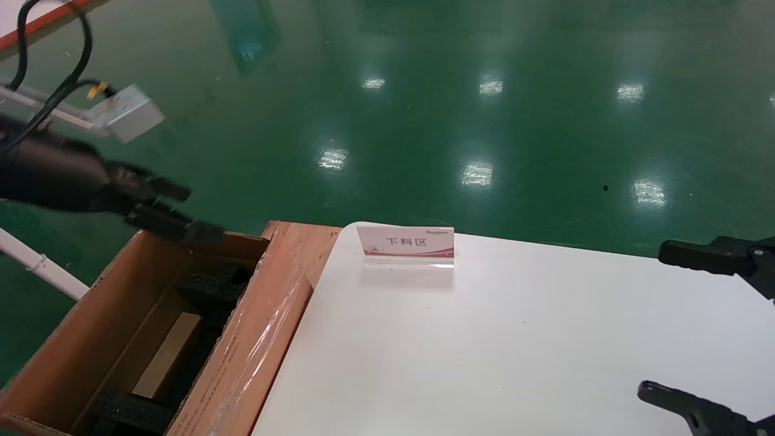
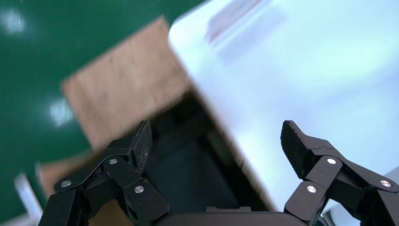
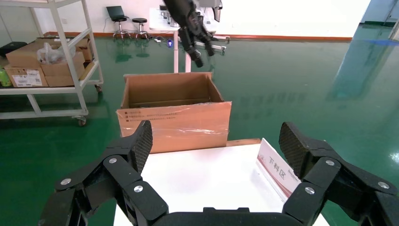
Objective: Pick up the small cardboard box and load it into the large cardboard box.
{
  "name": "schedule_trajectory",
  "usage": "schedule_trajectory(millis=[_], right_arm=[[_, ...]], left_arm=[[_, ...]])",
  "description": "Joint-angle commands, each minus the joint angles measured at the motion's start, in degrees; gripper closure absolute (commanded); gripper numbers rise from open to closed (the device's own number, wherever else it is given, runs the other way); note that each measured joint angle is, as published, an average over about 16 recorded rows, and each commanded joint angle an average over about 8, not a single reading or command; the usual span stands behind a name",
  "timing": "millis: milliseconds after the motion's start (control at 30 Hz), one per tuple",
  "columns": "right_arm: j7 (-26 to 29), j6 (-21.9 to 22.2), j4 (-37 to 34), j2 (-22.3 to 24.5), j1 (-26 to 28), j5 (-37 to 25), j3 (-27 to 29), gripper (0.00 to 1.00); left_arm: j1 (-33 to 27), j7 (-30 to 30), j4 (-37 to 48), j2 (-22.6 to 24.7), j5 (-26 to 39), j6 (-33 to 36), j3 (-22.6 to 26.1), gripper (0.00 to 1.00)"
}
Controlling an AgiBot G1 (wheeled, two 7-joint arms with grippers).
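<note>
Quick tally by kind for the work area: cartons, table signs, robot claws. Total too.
Cardboard boxes: 2, the large cardboard box beside the white table, and the small cardboard box lying inside it.
Table signs: 1, the pink-and-white sign.
Claws: 2, left claw open above the large box, right claw open over the table.
Total: 5

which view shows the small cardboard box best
The head view: the small cardboard box lies down inside the large cardboard box, between black foam pads. The left wrist view shows only the carton's dark, blurred interior; the right wrist view sees just its outside and far inner wall, the small box hidden.
</note>
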Motion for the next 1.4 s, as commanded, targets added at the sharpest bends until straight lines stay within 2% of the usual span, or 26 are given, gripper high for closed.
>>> schedule_trajectory(millis=[33, 1400], right_arm=[[0.0, 0.0, 0.0, 0.0, 0.0, 0.0, 0.0, 0.00], [0.1, -0.1, 0.0, -0.1, -0.1, -0.2, 0.3, 0.00]], left_arm=[[2.4, 0.8, -0.5, 0.2, -0.2, 0.4, -3.1, 0.00], [72.1, 23.3, -10.6, 6.2, -6.1, 12.6, -91.7, 0.00]])
